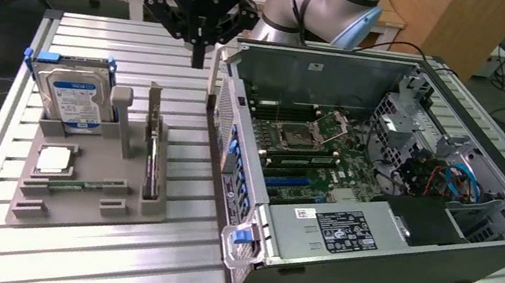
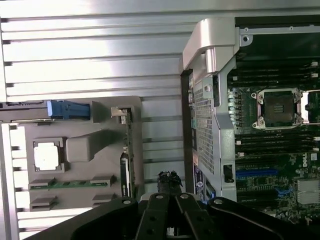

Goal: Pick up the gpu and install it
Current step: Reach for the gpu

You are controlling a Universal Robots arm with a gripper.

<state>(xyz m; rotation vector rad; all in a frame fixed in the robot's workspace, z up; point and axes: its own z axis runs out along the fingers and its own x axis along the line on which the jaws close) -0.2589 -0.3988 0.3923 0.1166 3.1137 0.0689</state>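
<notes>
hovering jaws, closed | gpu [image 1: 153,162] on edge in holder [image 1: 98,159], well apart

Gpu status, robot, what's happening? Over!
Claw shut, empty, above the table. Gpu standing in gray holder, untouched. Nothing covering it.

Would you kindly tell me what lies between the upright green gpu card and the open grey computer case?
Only bare slatted aluminium table separates gpu and case, per the exterior view.

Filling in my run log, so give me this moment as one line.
gripper shut, empty | above table between parts holder and computer case | gpu upright in holder slot, untouched | not installed
</notes>
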